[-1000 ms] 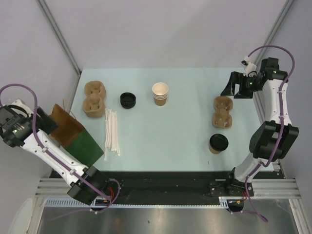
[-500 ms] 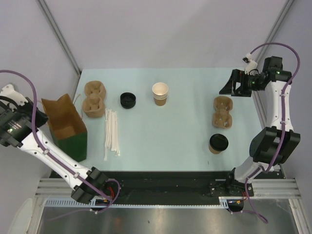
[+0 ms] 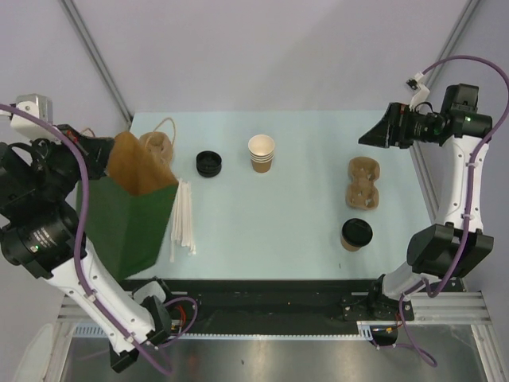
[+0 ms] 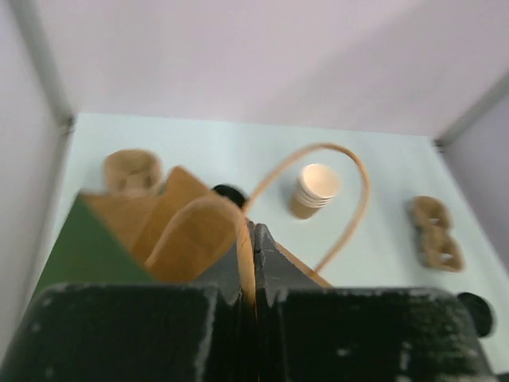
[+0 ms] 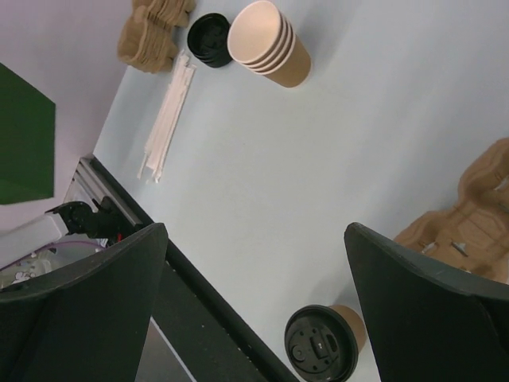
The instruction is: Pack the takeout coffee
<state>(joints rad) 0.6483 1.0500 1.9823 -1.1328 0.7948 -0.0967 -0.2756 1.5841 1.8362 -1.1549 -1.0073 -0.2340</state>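
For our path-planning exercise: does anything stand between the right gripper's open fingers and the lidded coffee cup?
The cardboard cup carrier lies on the table between the right gripper and the lidded coffee cup; nothing covers the cup from above.

One green paper bag (image 3: 131, 223), near left. One lidded takeout coffee (image 3: 356, 234), near right. One stack of nested tan cups (image 3: 261, 152), far centre, four rims showing. One stack of black lids (image 3: 209, 163) to its left. Pulp cup carriers: a stack on the left and a single carrier on the right. One bundle of white straws (image 3: 183, 215); their number cannot be told.
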